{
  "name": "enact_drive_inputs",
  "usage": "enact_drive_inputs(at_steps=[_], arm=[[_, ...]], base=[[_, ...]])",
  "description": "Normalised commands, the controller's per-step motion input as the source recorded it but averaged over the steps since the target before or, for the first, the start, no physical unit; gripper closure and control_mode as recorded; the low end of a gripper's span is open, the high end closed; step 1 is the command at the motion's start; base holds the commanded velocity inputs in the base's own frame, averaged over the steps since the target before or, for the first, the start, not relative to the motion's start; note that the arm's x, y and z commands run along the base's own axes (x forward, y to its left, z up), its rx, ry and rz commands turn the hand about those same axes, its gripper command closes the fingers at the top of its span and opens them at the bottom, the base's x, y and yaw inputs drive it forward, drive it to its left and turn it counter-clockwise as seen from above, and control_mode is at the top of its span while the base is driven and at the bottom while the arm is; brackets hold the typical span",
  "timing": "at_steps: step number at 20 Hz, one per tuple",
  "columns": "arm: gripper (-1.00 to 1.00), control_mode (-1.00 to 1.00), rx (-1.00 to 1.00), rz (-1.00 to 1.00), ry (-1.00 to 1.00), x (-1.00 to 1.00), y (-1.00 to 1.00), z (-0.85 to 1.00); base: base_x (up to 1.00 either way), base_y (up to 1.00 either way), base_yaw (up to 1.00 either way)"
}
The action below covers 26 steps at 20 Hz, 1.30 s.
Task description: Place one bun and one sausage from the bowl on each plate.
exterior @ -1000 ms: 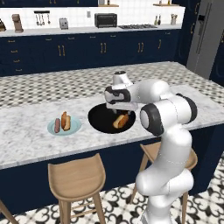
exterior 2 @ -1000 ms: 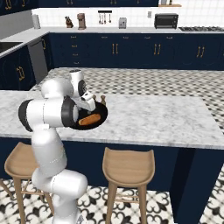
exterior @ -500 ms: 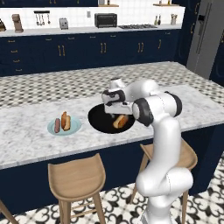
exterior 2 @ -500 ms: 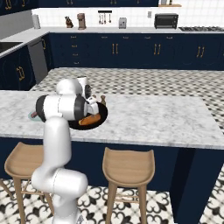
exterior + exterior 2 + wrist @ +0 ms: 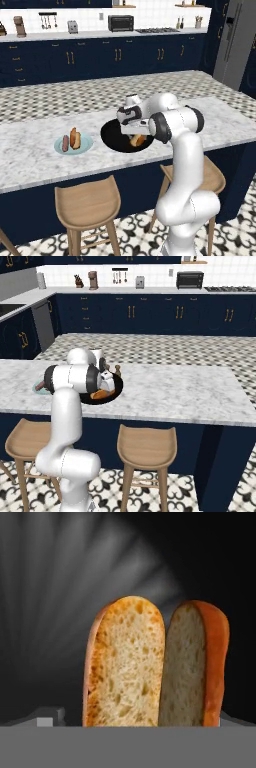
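A white robot arm reaches down into the black bowl (image 5: 112, 137) on the marble worktop (image 5: 30, 160), its claw (image 5: 134, 132) spread wide and holding nothing. Directly beneath the claw, inside the bowl, lies a split bun (image 5: 155, 667), cut faces up. In the hand view its long axis runs straight away from the camera, sitting between the two fingertips at the lower corners, so closing should pinch it across its width. To the arm's left, the teal plate (image 5: 84, 148) already holds a bun and sausage.

A home kitchen: navy cabinets (image 5: 90, 57), marble island (image 5: 175, 393), toaster oven (image 5: 120, 23), wooden stools (image 5: 146, 448).
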Motion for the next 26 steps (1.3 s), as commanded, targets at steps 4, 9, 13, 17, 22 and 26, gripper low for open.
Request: enact_drive_inputs(at_steps=[4, 9, 13, 17, 22, 26], arm=[[1.00, -1.00, 0.00, 0.00, 0.00, 0.03, 0.01, -0.25], [1.00, -1.00, 0.00, 0.00, -0.05, 0.00, 0.06, -0.06], [1.00, -1.00, -0.06, 0.00, -0.06, 0.00, 0.22, 0.34], [1.00, -1.00, -0.03, 0.00, 0.00, -0.19, 0.07, 0.92], [1.00, -1.00, 0.05, 0.08, -0.10, -0.94, -0.05, 0.82], [1.00, -1.00, 0.12, 0.22, -0.36, -1.00, -0.01, 0.38]], base=[[0.00, 0.00, 0.00], [0.00, 0.00, 0.00], [0.00, 0.00, 0.00], [0.00, 0.00, 0.00], [0.00, 0.00, 0.00], [0.00, 0.00, 0.00]])
